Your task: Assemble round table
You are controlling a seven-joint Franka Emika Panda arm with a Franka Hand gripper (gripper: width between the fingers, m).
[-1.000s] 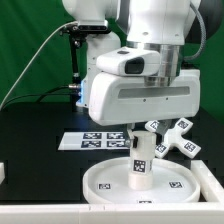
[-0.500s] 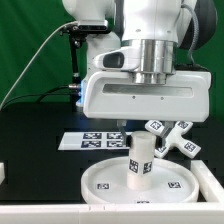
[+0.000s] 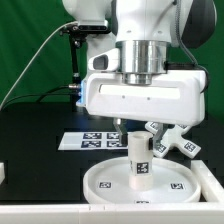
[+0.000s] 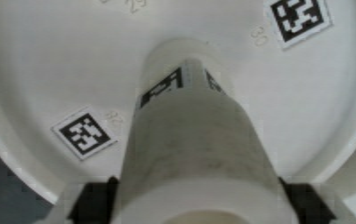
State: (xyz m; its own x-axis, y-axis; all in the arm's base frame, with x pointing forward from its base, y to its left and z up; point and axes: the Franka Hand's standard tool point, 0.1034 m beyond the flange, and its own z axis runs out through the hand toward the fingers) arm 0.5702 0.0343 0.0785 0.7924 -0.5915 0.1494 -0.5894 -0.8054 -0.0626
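Observation:
The large rimmed round disc [image 3: 110,180] lies flat on the black table near the front edge; its inner face with tags fills the wrist view [image 4: 68,70]. The short cylindrical leg [image 3: 139,160] stands upright on the disc's middle. My gripper [image 3: 137,136] is shut on the leg's top, straight above the disc. In the wrist view the leg [image 4: 189,130] sits between the two dark pads [image 4: 97,201], which press on both its sides. The cross-shaped foot [image 3: 168,141] lies on the table behind the disc, toward the exterior view's right, partly hidden by my hand.
The marker board [image 3: 92,141] lies flat on the table behind the disc. A white bar [image 3: 60,214] runs along the table's front edge, with a small white block [image 3: 3,172] at the exterior view's left. A black stand [image 3: 78,60] and green curtain are at the back.
My hand has turned about its vertical axis over the last second, rotating the leg on the disc; the tags on the leg have shifted. The disc and foot have stayed put.

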